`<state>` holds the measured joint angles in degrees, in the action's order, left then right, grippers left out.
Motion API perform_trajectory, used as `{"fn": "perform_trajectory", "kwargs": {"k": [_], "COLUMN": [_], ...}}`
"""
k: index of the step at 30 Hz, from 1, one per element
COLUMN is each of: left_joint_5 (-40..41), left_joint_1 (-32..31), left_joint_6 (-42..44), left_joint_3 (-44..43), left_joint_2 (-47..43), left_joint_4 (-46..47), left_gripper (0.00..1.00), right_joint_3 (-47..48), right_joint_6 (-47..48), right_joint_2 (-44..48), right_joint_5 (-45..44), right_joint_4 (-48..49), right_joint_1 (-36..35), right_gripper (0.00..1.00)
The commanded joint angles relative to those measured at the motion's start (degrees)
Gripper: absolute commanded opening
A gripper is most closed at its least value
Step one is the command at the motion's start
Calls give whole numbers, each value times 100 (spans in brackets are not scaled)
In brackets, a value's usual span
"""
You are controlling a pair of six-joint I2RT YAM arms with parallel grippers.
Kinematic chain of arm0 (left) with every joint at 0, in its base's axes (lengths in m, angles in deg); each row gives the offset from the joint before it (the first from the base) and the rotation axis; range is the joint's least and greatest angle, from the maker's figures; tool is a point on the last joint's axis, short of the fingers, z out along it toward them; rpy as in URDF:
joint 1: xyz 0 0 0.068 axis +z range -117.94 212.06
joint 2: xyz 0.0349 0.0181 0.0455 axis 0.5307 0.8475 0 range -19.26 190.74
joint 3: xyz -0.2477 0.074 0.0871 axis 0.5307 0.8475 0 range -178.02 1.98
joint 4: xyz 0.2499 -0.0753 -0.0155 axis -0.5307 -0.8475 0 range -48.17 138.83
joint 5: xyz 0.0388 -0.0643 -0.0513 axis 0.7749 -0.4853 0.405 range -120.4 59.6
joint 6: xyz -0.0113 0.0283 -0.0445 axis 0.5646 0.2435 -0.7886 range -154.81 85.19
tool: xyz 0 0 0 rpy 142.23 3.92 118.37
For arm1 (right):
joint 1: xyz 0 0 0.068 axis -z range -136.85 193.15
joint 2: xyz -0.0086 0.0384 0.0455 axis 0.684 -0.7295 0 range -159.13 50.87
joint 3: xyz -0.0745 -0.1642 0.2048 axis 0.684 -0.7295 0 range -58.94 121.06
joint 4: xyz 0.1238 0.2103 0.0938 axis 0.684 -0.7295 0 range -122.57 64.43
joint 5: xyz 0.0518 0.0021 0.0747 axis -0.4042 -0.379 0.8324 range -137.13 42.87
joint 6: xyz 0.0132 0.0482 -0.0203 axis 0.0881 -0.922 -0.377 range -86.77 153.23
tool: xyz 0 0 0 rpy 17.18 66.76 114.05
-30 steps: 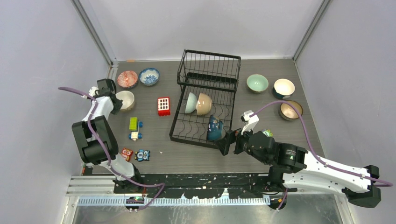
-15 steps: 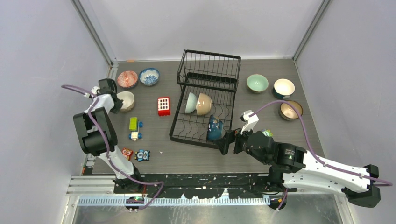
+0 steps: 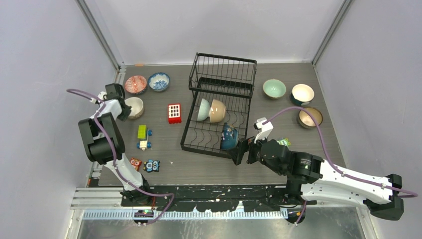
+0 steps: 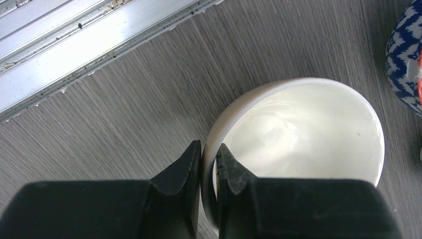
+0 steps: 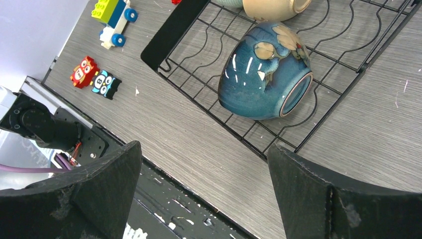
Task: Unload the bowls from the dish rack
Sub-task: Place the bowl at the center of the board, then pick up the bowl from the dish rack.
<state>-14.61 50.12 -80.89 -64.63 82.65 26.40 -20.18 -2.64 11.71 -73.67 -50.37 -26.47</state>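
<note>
The black wire dish rack (image 3: 196, 135) stands mid-table. In it a pale green bowl (image 3: 202, 110) and a tan bowl (image 3: 217, 111) stand on edge, and a dark blue bowl (image 3: 229, 138) lies on its side near the front right corner; it also shows in the right wrist view (image 5: 263, 77). My right gripper (image 3: 245, 151) is open and empty, just in front of the rack corner, near the dark blue bowl. My left gripper (image 3: 122, 110) is at the far left, shut on the rim of a cream bowl (image 4: 298, 129), which rests on the table (image 3: 134, 107).
A red patterned bowl (image 3: 135, 84) and a blue-and-white bowl (image 3: 158, 81) sit back left. A pale green bowl (image 3: 274, 89), a cream-and-dark bowl (image 3: 302, 93) and a brown bowl (image 3: 309, 117) sit right of the rack. A red block (image 3: 174, 113) and toy blocks (image 3: 143, 137) lie left of it.
The left arm has shifted slightly by the cream bowl. The right gripper has edged a little closer to the rack's front corner.
</note>
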Motion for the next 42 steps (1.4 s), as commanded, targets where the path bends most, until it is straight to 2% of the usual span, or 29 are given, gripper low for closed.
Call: {"fn": "perform_trajectory", "kwargs": {"k": [1, 8, 15, 17, 18, 25, 27, 29, 31, 35, 42], "left_joint_5": [-21, -118, -163, -197, -199, -57, 211, 675, 1013, 1139, 2233], "left_joint_1": [44, 46, 40, 6, -24, -794, -1292, -2181, -2795, -3630, -5479], "left_joint_6": [185, 318, 282, 240, 206, 456, 722, 1134, 1450, 1773, 2232], "left_joint_3": [-248, -98, -21, -55, -54, 301, 506, 658, 843, 1184, 1077], "left_joint_2": [-148, -354, -823, -1060, -1198, -2646, -3081, -3463, -3825, -4471, -4521], "left_joint_4": [349, 364, 278, 165, 119, 30, 100, 146, 138, -15, -694], "left_gripper": [20, 54, 80, 97, 99, 100, 100, 100, 100, 100, 100], "right_joint_3": [123, 138, 245, 238, 246, 452, 478, 490, 513, 719, 1047], "right_joint_6": [71, -85, -144, -147, -200, -32, 19, 73, 112, 481, 564], "right_joint_2": [65, 62, 37, 61, 65, -58, -101, -154, -214, -484, -1209], "right_joint_5": [-174, -160, -167, -250, -335, -565, -678, -866, -1136, -1656, -2322], "right_joint_4": [218, 104, -89, -85, -99, -300, -317, -315, -274, -195, -263], "right_joint_1": [-5, -7, -6, -7, -3, -7, -5, -7, -7, 0, 34], "right_gripper": [100, 100, 100, 100, 100, 100, 100, 100, 100, 100, 100]}}
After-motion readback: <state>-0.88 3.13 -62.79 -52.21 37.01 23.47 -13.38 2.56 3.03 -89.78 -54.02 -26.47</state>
